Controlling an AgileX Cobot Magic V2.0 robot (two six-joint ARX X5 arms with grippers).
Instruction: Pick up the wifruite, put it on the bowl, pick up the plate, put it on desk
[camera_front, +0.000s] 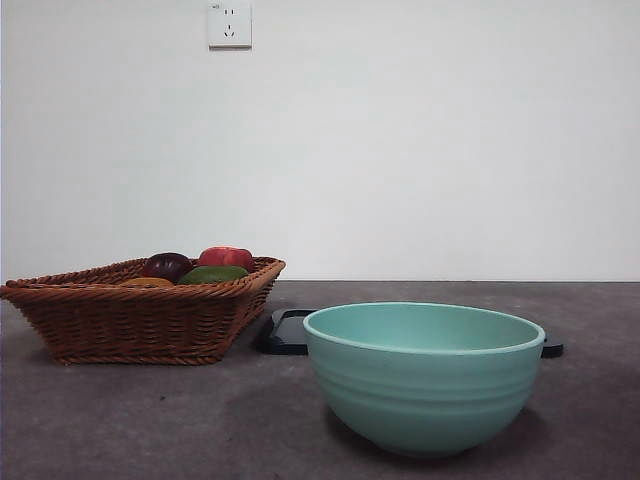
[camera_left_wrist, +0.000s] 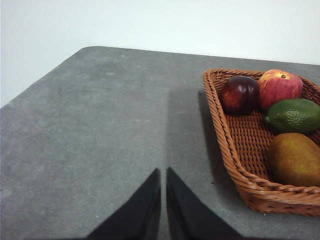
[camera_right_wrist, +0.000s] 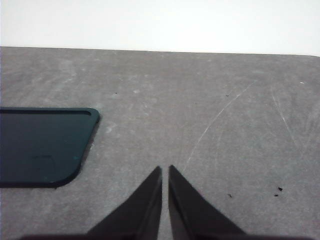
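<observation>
Your orange-yellow rounded wifruite (camera_left_wrist: 295, 159) lies in the woven brown wicker basket (camera_front: 140, 320), beside a green avocado-like fruit (camera_left_wrist: 294, 115), a dark purple fruit (camera_left_wrist: 240, 94) and a red fruit (camera_left_wrist: 280, 88). The pale teal ridged ceramic bowl (camera_front: 424, 375) stands at the basket's 3 o'clock on the grey surface (camera_front: 150, 420), a flat black plate (camera_right_wrist: 42, 145) behind it. Your left claw (camera_left_wrist: 163, 172) and right claw (camera_right_wrist: 165, 170) hover nearly closed, holding nothing.

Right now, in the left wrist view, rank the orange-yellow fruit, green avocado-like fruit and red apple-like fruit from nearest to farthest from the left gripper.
1. Orange-yellow fruit, at the wicker basket's near end, nearest the left gripper.
2. Green avocado-like fruit, mid-basket.
3. Red apple-like fruit, far end.
</observation>
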